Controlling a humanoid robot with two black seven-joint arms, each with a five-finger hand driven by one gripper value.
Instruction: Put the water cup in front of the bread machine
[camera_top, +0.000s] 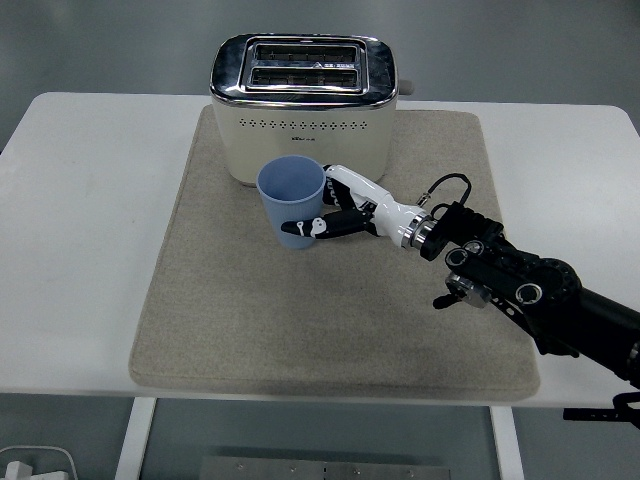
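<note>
Light blue plastic water cup (292, 203) upright over the beige fabric mat (230, 320), just in front of the cream 2-slot bread machine (303, 108), clamped from its right by the white-and-black right hand (350, 212). Contact with mat unclear. Risk: tipping if released while tilted or raised, or bumping the machine's front.

I am viewing a lab-style test setup: a bare white bench (90, 250) carrying a beige mat (250, 320) and toaster (303, 105), standing on grey flooring (500, 50).
</note>
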